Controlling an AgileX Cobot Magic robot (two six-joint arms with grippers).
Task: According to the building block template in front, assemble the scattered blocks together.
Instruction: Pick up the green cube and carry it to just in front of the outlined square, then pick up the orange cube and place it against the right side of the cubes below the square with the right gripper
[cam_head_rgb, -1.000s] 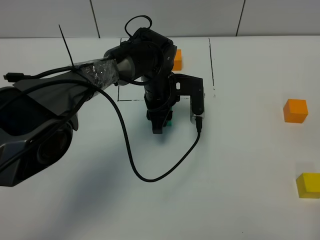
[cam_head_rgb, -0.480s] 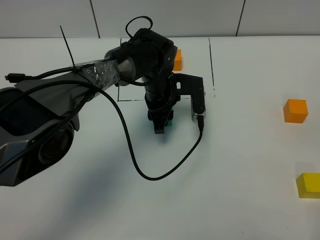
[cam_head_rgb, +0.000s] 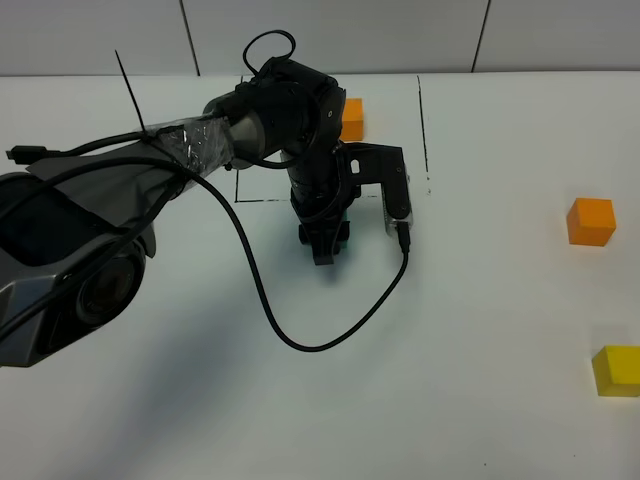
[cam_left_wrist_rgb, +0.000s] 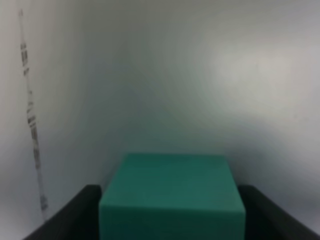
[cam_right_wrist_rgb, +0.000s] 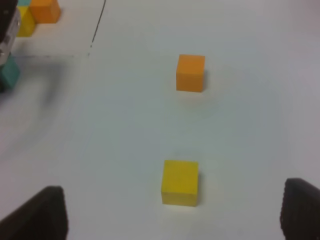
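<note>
Teal cube (cam_head_rgb: 342, 240) sits on the white table (cam_head_rgb: 480, 330), just outside the near line of the building block template (cam_head_rgb: 352, 118), and the left gripper (cam_head_rgb: 322, 245) is right down over it. From the left wrist camera the cube fills the space between the two dark fingers (cam_left_wrist_rgb: 75, 215), one on either side, each edge tight against a cube face. Whether they're pinching it or merely flanking it, I can't tell from here. Over on the other side, the orange cube (cam_head_rgb: 590, 221) and the yellow cube (cam_head_rgb: 616, 370) lie well apart from each other and far from the template. The right gripper (cam_right_wrist_rgb: 175, 217) hangs above that pair, jaws spread wide, nothing between them, touching nothing, with the yellow cube the nearer one
</note>
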